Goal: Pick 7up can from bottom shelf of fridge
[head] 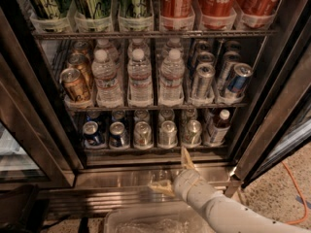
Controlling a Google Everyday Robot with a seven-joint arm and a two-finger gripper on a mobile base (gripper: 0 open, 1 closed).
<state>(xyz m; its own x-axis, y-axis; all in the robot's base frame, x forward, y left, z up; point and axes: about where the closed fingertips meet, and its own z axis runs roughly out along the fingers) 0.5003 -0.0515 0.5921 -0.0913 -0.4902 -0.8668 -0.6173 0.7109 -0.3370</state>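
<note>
While the gripper (pixel 173 173) hangs below the bottom shelf (pixel 146 149), it holds nothing.
Its jaws gape wide before the fridge (pixel 265 115).

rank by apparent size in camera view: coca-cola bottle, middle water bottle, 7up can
1. Coca-Cola bottle, widest though cropped
2. middle water bottle
3. 7up can
The open gripper sits below the bottom shelf.
</note>
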